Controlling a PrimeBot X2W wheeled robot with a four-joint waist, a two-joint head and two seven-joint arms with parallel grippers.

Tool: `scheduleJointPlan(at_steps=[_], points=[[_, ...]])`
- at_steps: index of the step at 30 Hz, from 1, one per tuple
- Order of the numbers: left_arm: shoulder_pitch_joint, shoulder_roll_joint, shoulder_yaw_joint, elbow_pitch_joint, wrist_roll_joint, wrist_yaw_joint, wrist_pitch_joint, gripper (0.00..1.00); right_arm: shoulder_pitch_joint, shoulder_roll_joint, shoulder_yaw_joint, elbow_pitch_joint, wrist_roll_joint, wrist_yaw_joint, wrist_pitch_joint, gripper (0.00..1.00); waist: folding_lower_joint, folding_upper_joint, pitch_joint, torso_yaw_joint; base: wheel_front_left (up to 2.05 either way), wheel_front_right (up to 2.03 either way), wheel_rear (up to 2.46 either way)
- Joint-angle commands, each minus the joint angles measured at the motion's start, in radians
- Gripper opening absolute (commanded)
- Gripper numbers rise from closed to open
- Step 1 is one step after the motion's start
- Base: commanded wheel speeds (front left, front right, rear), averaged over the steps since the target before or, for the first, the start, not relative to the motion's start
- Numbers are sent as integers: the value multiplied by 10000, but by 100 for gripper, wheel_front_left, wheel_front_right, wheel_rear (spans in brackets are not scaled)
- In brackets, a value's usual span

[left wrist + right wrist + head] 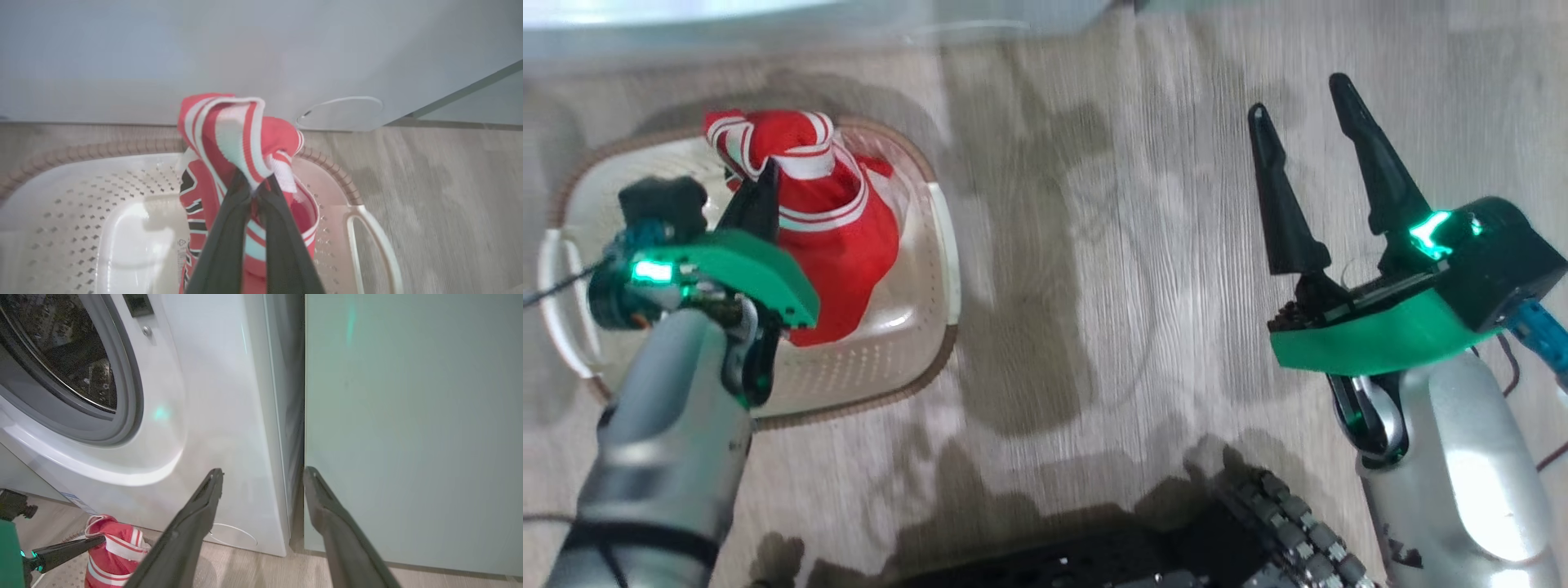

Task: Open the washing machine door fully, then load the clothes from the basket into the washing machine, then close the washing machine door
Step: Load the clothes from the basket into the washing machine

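Wood floor (1045,286): basket (874,359) + washer (212,396) on it.

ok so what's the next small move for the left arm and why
Probably raise the left gripper up a little: it is shut on the red clothes, but their lower end hangs inside the basket. Once clear, they can go toward the washing machine, which looks open.

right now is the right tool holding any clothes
No, the right tool stands open and empty; the left tool grips the clothes.
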Motion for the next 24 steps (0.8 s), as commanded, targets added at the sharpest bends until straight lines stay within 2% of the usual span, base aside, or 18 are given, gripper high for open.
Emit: scheduleJointPlan(at_steps=[1, 7, 14, 24], points=[[440, 345, 499, -678, 224, 105, -137, 0, 350, 32, 125, -202, 56, 0, -107, 100, 0, -1, -536, 230, 0, 0, 0], [1762, 177, 1491, -2997, 945, 409, -138, 0, 597, 32, -107, 21, 38, 0, -50, 100, 0, -1, -1503, 581, 0, 0, 0], [2730, 180, 2169, -5067, 1509, 665, -138, 0, 782, 32, -232, 220, 85, 0, 34, 100, 0, -1, -2564, 867, 0, 0, 0], [3336, 499, 2472, -6701, 1903, 1091, -120, 0, 920, 32, -427, 585, 117, 0, 154, 100, 0, -1, -3778, 1010, 0, 0, 0]])
